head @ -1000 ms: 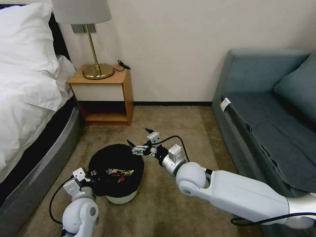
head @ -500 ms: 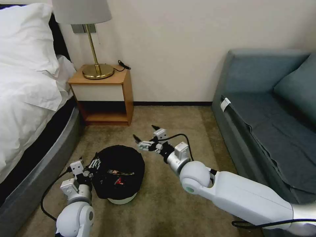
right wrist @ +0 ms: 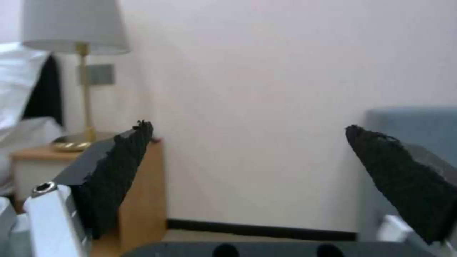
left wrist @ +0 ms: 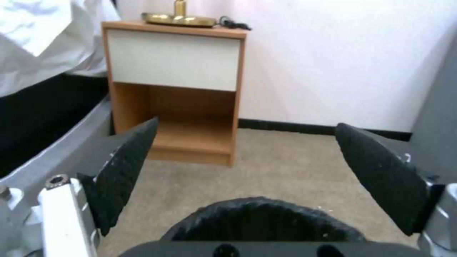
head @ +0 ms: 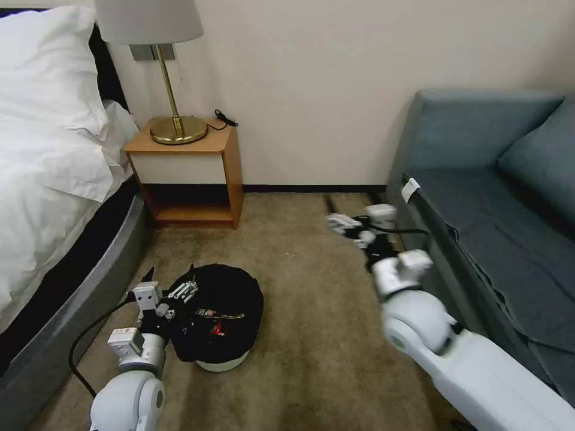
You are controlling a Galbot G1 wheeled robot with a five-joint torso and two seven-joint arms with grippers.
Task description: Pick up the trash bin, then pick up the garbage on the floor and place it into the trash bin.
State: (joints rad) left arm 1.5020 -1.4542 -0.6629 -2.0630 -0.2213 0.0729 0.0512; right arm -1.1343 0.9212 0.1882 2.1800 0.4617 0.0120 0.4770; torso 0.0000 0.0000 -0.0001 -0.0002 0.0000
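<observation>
Left gripper [head: 169, 281]: positioned low at the robot's left, just beside the near-left rim of the trash bin; jaws are spread wide and nothing is held between them. In the left wrist view the two dark fingers [left wrist: 125, 167] are seen well apart, with the bin's black rim [left wrist: 266, 219] below and between them.

Trash bin [head: 230, 299]: set upright on the carpet [head: 311, 335], lined with a black bag, its white base visible at the bottom. Garbage [head: 220, 314] is seen inside (a long dark wrapper and something red; the other pieces cannot be made out).

Right gripper [head: 353, 222]: raised above the carpet, well apart from the bin, near the front edge of the sofa [head: 479, 227]; jaws are released and empty. In the right wrist view the dark fingers [right wrist: 119, 178] are seen wide apart against the wall.

Bed [head: 48, 179]: along the left, white bedding draped over the edge.

Nightstand [head: 188, 176]: wooden, against the far wall, between bed and sofa, with an open lower shelf.

Lamp [head: 168, 78]: brass base stood on the nightstand.
</observation>
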